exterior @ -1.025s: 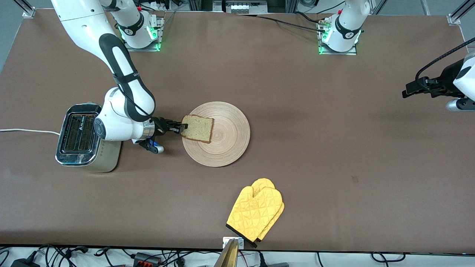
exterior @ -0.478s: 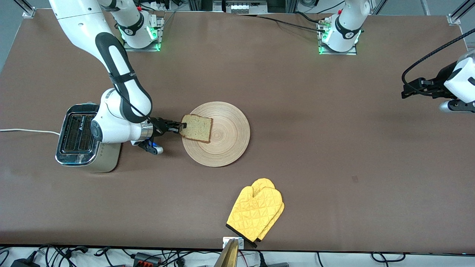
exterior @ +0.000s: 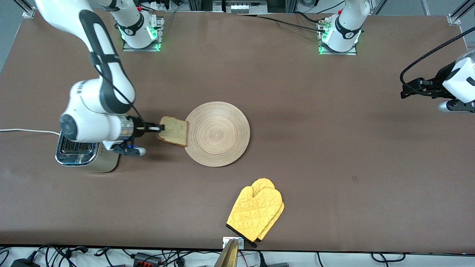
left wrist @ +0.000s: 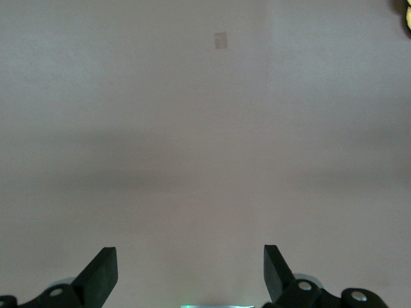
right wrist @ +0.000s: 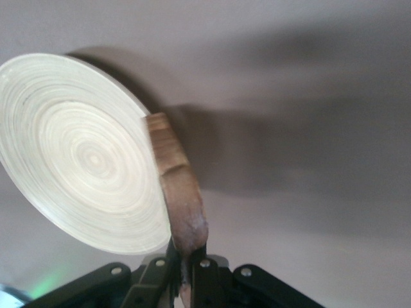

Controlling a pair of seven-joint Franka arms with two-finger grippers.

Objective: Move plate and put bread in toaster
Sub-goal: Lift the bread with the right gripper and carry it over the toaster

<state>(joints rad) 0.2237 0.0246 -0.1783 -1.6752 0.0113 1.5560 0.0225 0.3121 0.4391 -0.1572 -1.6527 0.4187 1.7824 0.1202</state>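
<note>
My right gripper (exterior: 160, 128) is shut on the bread (exterior: 174, 131), a tan slice with a brown crust. It holds the slice by one edge in the air over the table, between the plate and the toaster. The slice shows edge-on in the right wrist view (right wrist: 176, 186), pinched between the fingers (right wrist: 207, 273). The round light-wood plate (exterior: 219, 134) lies bare at the table's middle and shows in the right wrist view (right wrist: 77, 160). The toaster (exterior: 83, 155) stands toward the right arm's end, mostly hidden under the right wrist. My left gripper (exterior: 404, 92) is open and empty, up in the air at the left arm's end (left wrist: 189, 273).
A pair of yellow oven mitts (exterior: 256, 213) lies near the table's edge nearest the front camera. The toaster's white cord (exterior: 26, 130) runs off the right arm's end. Bare brown table lies between the plate and the left gripper.
My right gripper has carried the bread off the plate toward the toaster. The right wrist now covers much of the toaster. The left arm has barely moved.
</note>
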